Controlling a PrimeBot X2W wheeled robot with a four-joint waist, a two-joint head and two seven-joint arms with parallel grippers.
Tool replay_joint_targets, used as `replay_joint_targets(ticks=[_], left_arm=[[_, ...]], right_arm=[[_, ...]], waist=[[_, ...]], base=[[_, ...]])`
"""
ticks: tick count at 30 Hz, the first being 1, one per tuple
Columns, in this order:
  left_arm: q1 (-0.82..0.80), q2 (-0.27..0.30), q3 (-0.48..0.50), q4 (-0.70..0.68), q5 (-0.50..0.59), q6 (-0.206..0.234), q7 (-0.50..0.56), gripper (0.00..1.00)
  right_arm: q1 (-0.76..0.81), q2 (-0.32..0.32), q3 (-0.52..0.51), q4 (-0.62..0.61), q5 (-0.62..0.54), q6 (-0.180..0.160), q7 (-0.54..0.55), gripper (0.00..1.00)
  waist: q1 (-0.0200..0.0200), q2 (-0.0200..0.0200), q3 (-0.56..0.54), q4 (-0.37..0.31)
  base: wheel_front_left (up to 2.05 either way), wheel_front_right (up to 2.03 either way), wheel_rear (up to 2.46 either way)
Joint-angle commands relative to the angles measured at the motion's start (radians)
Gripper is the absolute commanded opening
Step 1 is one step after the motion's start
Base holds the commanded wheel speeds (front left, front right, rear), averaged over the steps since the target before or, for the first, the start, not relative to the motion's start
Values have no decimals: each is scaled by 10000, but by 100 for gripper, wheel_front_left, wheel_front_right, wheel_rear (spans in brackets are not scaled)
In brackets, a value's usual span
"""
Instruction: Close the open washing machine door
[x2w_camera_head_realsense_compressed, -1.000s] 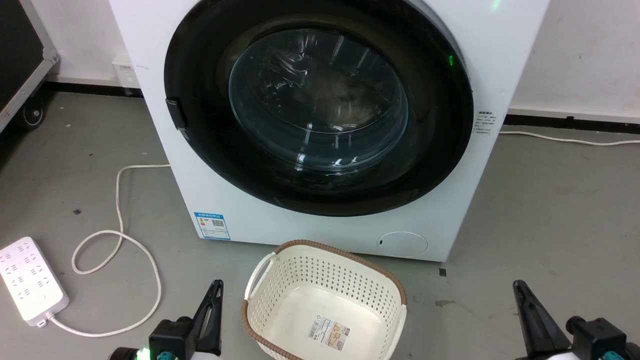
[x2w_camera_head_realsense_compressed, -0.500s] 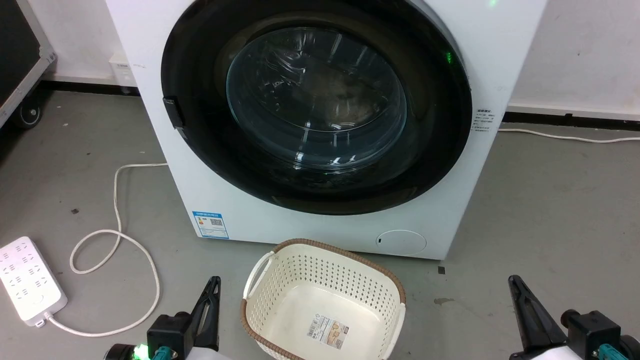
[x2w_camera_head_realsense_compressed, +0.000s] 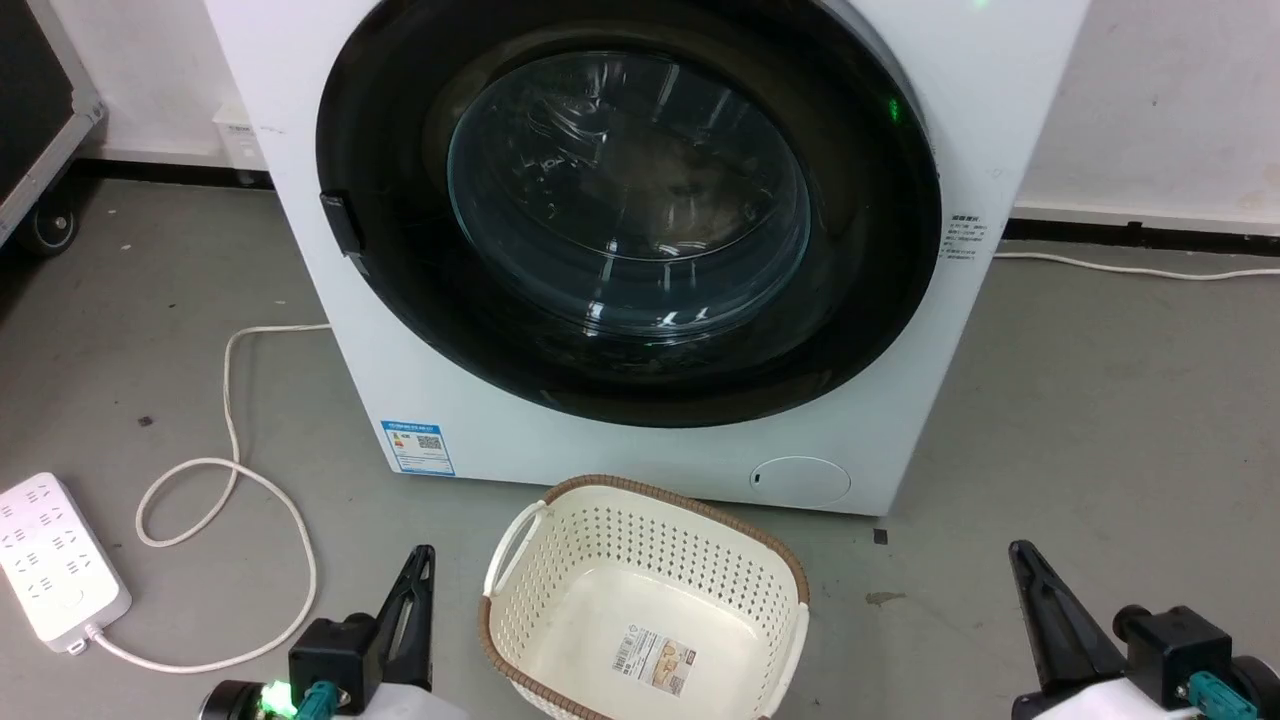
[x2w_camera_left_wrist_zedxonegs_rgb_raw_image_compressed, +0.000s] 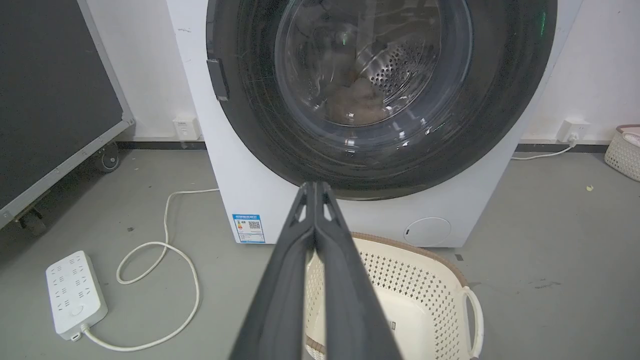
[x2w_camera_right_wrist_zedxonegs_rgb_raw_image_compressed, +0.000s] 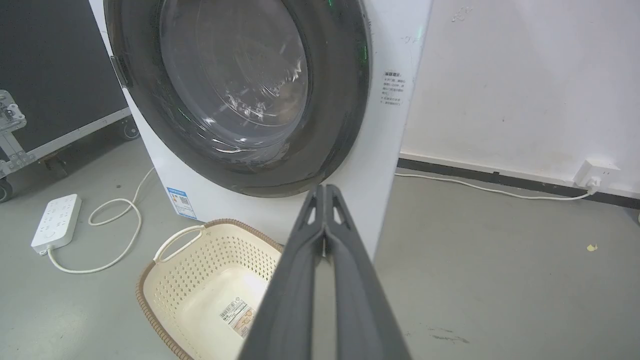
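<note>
The washing machine (x2w_camera_head_realsense_compressed: 560, 450) is a white box standing straight ahead. Its door (x2w_camera_head_realsense_compressed: 628, 200), with a black glossy rim and a clear glass bowl, lies flat against the front; the latch tab sits on its left edge. Through the glass of the door (x2w_camera_left_wrist_zedxonegs_rgb_raw_image_compressed: 375, 75) I see the steel drum and a brownish heap inside. The door (x2w_camera_right_wrist_zedxonegs_rgb_raw_image_compressed: 235, 85) also appears flush from the right. My left gripper (x2w_camera_head_realsense_compressed: 424, 552) and right gripper (x2w_camera_head_realsense_compressed: 1016, 548) hang low, well short of the machine. Both are shut, fingers pressed together on nothing, as the left gripper (x2w_camera_left_wrist_zedxonegs_rgb_raw_image_compressed: 315, 186) and right gripper (x2w_camera_right_wrist_zedxonegs_rgb_raw_image_compressed: 325, 189) show.
A cream perforated basket (x2w_camera_head_realsense_compressed: 700, 505) stands on the floor between my grippers, close to the machine's base. A white power strip (x2w_camera_head_realsense_compressed: 55, 560) and its looped cable (x2w_camera_head_realsense_compressed: 230, 470) lie at the left. A black wheeled case (x2w_camera_left_wrist_zedxonegs_rgb_raw_image_compressed: 50, 100) stands far left.
The whole picture has slid slightly up and left, so the camera has moved. The door stays flat against the machine and both grippers remain shut.
</note>
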Motion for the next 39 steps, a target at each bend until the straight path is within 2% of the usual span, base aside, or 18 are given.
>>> replay_joint_targets(ticks=[1,39], left_arm=[[-176,-18,46,-76,83,80,74,0],[-414,-80,425,-570,377,151,908,0]], right_arm=[[-171,32,40,-84,-62,-4,53,0],[-547,55,352,-431,-237,-6,892,0]], waist=[[-1,0,4,-4],[-1,0,151,-135]], base=[[0,0,0],[0,0,0]])
